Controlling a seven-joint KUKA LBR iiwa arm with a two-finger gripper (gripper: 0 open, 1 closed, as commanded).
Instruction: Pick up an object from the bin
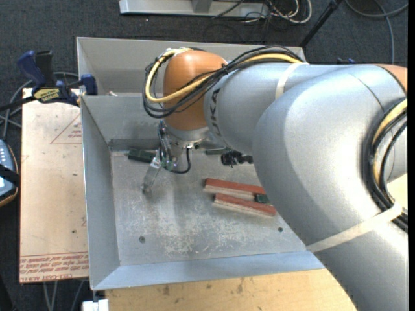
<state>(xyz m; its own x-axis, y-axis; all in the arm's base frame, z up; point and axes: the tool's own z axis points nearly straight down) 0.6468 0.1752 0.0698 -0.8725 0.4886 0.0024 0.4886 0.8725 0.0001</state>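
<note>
Grey metal bin (104,193) floor lies bare under the gripper (149,181), which hangs low toward ten o'clock from the centre. Whether it is clenched or released cannot be told. Nearest, at its eleven o'clock and apart from it, lies a small dark green oblong piece (137,155). Reddish-brown slats (230,188) lie at four o'clock.

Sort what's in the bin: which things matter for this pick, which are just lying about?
Job: gripper, low in the grey metal bin; small dark green piece by the back wall, nearest it.
Lying about: two long red-and-tan bars; small black piece at the back.
</note>
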